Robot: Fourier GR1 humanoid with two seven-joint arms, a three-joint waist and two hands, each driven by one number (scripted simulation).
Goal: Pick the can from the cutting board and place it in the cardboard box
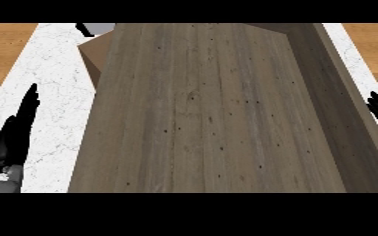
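Two hands show at the sides of the head view, both low against the edges and well apart from each other. At the left edge the left hand [16,135] rests with its black fingers straight, held close together and pointing up; it holds nothing and lies over the white marbled counter [55,110]. At the right edge only a thin black sliver of the right hand [373,105] comes into view, too little to tell how its fingers stand. Between the two hands a broad grey-brown wooden surface, which looks to be the cutting board [207,110], fills most of the view from top to bottom, its grain running up and down, with small dark specks on it and a darker strip along its right side. Neither hand touches it. From behind its upper left edge a tan corner of the cardboard box [93,55] juts out over the counter, the rest of it hidden by the board. Just above that corner sits a small black and pale grey shape [96,28] that I cannot make out. The can is hidden in this view, so where it lies cannot be told. Strips of orange-brown wood [15,42] flank the counter at the upper corners
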